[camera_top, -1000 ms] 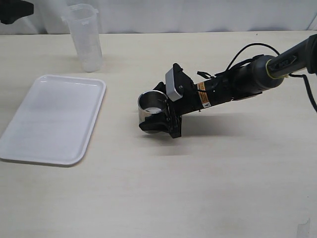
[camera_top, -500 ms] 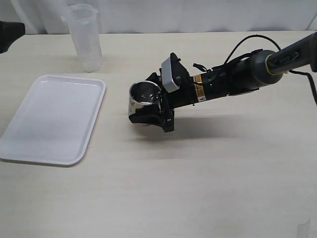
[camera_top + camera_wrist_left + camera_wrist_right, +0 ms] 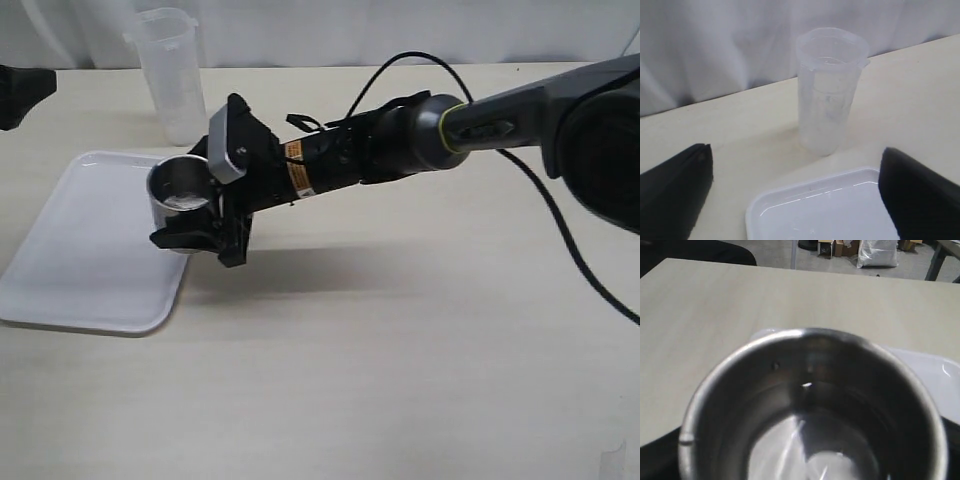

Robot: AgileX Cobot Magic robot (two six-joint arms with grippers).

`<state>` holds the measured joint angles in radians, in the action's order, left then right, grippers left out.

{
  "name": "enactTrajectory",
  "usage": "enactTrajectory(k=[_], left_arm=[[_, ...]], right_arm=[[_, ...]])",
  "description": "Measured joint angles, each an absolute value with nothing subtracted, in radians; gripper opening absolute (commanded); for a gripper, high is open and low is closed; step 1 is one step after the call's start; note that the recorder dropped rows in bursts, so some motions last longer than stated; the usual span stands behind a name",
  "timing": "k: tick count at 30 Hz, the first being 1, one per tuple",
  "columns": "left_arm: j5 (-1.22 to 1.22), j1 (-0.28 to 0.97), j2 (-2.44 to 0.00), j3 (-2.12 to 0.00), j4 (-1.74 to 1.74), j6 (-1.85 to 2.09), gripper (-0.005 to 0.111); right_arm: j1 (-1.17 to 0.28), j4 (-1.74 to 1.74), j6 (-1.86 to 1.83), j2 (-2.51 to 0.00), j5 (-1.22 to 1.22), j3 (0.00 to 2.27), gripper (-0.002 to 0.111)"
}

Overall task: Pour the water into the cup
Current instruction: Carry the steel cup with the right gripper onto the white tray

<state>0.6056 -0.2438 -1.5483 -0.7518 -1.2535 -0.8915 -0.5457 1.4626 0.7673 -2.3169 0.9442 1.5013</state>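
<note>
Shiny steel cup (image 3: 181, 193), mouth up, over the white tray's (image 3: 90, 250) right edge

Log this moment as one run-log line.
right gripper: shut on cup, upright, at tray edge | left gripper: open, facing beaker | beaker: standing beyond tray, untouched | pour: not yet begun

Tray (image 3: 100, 240) on table (image 3: 420, 360), left side. Beaker (image 3: 172, 75) upright on table just behind tray's far right corner, apart from it. Cup (image 3: 178, 182) between 2 fingers of right gripper (image 3: 197, 205), over tray's right edge, in front of beaker. Left gripper (image 3: 20, 88) at far left, behind tray, left of beaker.
</note>
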Motion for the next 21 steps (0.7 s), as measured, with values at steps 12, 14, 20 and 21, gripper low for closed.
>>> enactTrajectory(k=[12,14,20,21], left_arm=[[0.606,-0.244,-1.548,-0.752,-1.254,-0.892,0.084],[0.606,-0.244,-1.548,-0.752,-1.254,-0.889,0.084],[0.606,-0.244,-1.548,-0.752,-1.254,-0.889,0.084],[0.606,-0.244,-1.548,-0.752,-1.254,-0.889,0.084]], right_arm=[[-0.658,1.473,0.932,-2.517,0.848,1.798,0.004],[-0.664,1.483,0.954,-2.545,0.849,1.839,0.004],[-0.666,1.505,1.006,-2.595,0.821,1.892,0.004],[-0.666,1.513,1.007,-2.595,0.816,1.892,0.004]])
